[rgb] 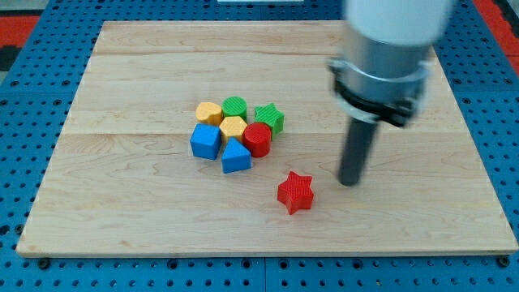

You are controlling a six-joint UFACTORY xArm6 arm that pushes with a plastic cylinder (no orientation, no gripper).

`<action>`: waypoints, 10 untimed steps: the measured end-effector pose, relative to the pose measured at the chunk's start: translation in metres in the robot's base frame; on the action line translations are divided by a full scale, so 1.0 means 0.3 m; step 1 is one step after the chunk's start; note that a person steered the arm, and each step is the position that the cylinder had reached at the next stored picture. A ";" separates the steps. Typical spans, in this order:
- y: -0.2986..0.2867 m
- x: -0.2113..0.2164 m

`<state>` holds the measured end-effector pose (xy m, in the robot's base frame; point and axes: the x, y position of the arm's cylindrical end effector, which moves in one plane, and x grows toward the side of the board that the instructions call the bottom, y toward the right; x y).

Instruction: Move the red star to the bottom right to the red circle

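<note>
The red star point(295, 192) lies alone on the wooden board, toward the view's bottom, right of centre. The red circle point(258, 139) stands in a cluster up and to the left of the star, at the cluster's right side. My tip point(349, 182) rests on the board to the right of the red star, slightly higher in the view, with a gap between them. The rod hangs from a grey and white arm head at the view's top right.
The cluster also holds a yellow heart point(209, 112), a green circle point(234, 106), a green star point(269, 118), a yellow hexagon point(233, 127), a blue cube-like block point(206, 141) and a blue triangle point(236, 156). The wooden board point(122, 211) lies on a blue pegboard.
</note>
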<state>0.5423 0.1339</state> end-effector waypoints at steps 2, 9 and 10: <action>-0.330 0.174; -0.466 -0.033; -0.375 0.118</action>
<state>0.5776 0.0214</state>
